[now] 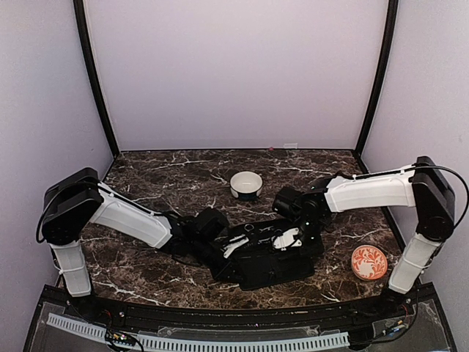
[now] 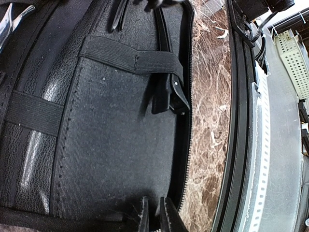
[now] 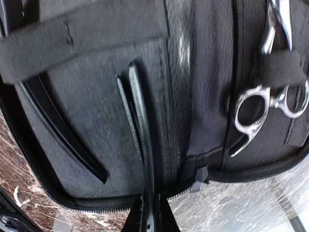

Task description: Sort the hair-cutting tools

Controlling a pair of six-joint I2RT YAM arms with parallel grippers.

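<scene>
A flat black case lies open near the table's front. In the right wrist view my right gripper is shut on the near end of a thin black stick-like tool, which lies along the case's pocket. Silver ring-handled scissors sit under an elastic strap to its right. Another black piece is tucked in the pocket at the left. My left gripper is pinched on the zipped edge of the case. A black clip sits under a strap there, and scissor tips show at top left.
A white round bowl stands behind the case. An orange patterned dish sits at the front right. Both arms reach in over the case from either side. The marble table's black front rail runs close beside the case.
</scene>
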